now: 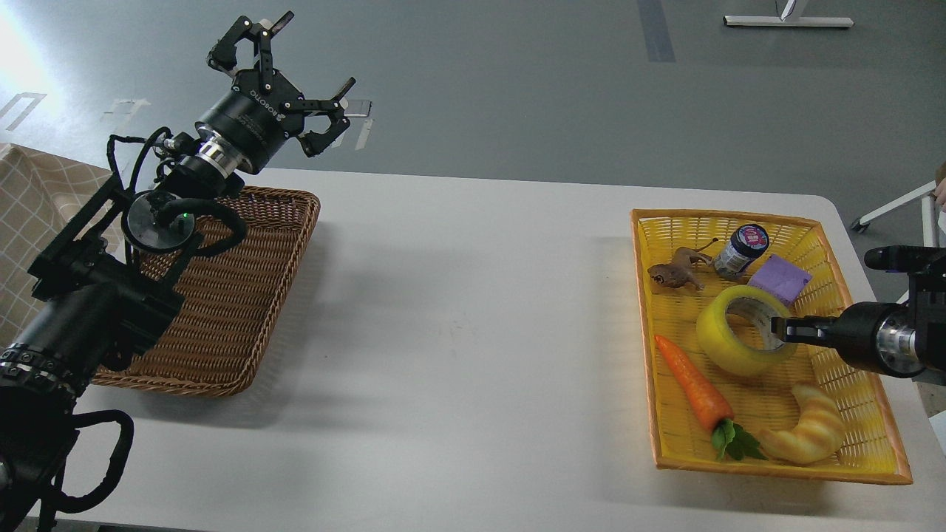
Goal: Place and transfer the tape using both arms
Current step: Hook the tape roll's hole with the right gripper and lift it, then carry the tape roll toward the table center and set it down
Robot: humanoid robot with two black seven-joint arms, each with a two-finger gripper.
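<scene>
Left arm, nearest item: left gripper [284,81] raised above the brown wicker basket [244,295], fingers spread, empty. Yellow basket [739,219], landmark: the tape [728,343] lies at its centre; carrot [692,393] and croissant [809,428] toward its near end; toy animal [676,272], jar [741,250], purple block [780,279] toward its far end. Right gripper [782,330] at the roll's core; fingers closed on its wall. Risk: a thin hold on one wall may slip, dropping the roll onto its neighbours.

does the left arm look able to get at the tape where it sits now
Probably not. The tape lies in the yellow basket at the table's far right, with the right gripper already at it. The left gripper hangs open above the brown wicker basket, a wide stretch of table between.
</scene>
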